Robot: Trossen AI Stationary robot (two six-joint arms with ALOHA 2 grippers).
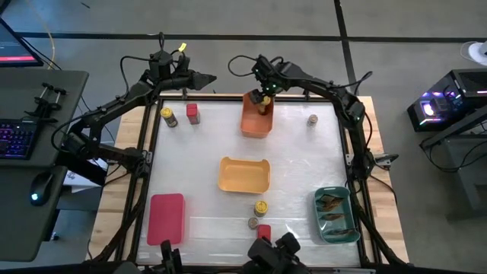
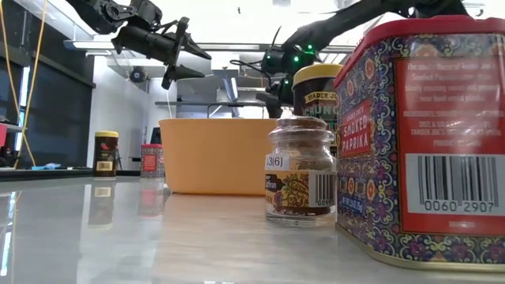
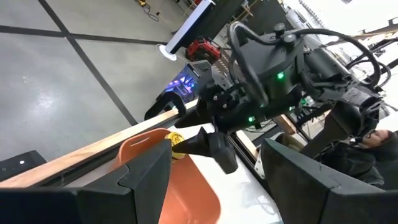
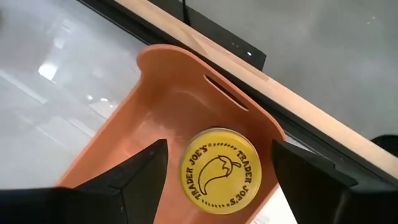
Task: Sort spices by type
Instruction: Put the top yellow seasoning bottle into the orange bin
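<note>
A yellow-lidded jar [image 4: 221, 171] stands upright in the orange bin [image 1: 255, 122] at the table's far edge. My right gripper [image 4: 219, 168] points down over it, open. Its fingers stand on either side of the lid, with a narrow gap showing on each side. The jar's yellow lid [image 3: 177, 140] also shows at the bin's rim in the left wrist view. My left gripper [image 1: 204, 78] hangs open above the far edge, left of the bin. Still on the table are a yellow-lidded jar [image 1: 168, 116], a red tin [image 1: 192, 113] and a grey-brown jar [image 1: 313, 119].
A yellow bin [image 1: 244, 174] sits mid-table, and a red bin [image 1: 167, 218] sits near left. A teal bin [image 1: 335, 215] near right holds brownish packets. Near the front edge stand a yellow-lidded jar [image 1: 261, 207], a grey-brown jar [image 2: 300, 173] and a red paprika tin [image 2: 430, 134].
</note>
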